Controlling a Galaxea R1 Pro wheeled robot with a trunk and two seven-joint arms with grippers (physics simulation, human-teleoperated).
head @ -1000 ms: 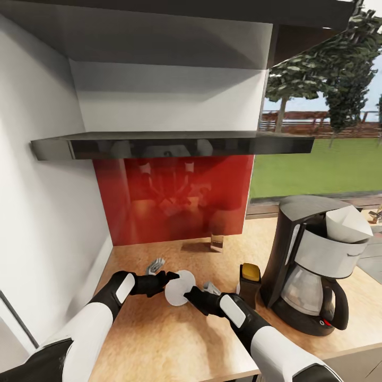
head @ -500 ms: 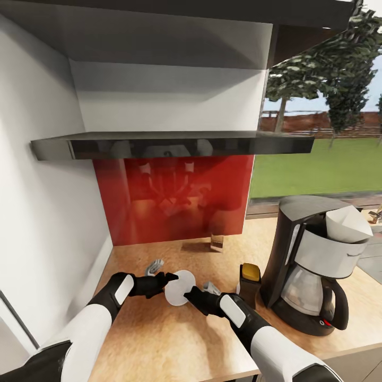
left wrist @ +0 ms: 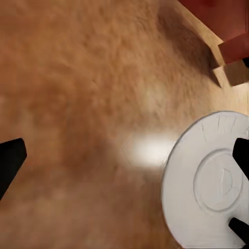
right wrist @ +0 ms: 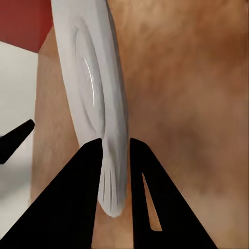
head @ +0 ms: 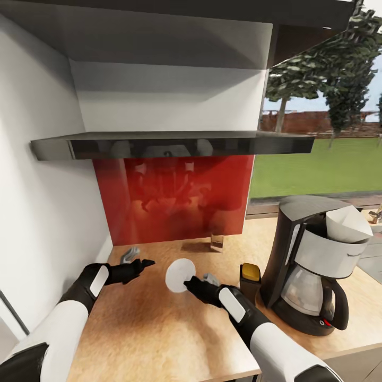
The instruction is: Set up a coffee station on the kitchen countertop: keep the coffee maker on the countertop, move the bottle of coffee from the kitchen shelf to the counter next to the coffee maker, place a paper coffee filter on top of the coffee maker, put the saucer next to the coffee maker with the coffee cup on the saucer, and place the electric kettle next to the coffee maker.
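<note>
counter (head: 159, 339): wood top, runs from the white side wall across to the maker; bare stretch between saucer and bottle.
maker (head: 315, 262): landmark, stands upright on the counter at its window end. Paper filter (head: 347, 223) already sits in its top.
bottle (head: 249, 281): dark w/ yellow cap, upright, just beside the maker on the wall side.
saucer (head: 179, 274): white disc, held off the counter and tipped up on edge (face toward the head cam); well apart from the maker, w/ the bottle between them. No cup on it.
small box (head: 216, 242): brown, at the red backsplash, behind the saucer as seen from the maker's front; can't tell what it is.
R gripper (head: 192, 286): fingers pressed on the saucer's rim, one each side. Right wrist view confirms: rim (right wrist: 111, 171) sandwiched between the two dark fingers (right wrist: 78, 192).
L gripper (head: 139, 263): fingers spread, nothing between them, clear of the saucer, on the far side of it from the maker. In its wrist view the saucer (left wrist: 207, 181) lies off toward one fingertip.
key relation: saucer's spot is on the far side of the R gripper from the maker; R arm is the nearer one and has the grip. Disc plane is near vertical, so I judge it needs rotating flat before set-down, in the gap next to the bottle or in front of the maker.
</note>
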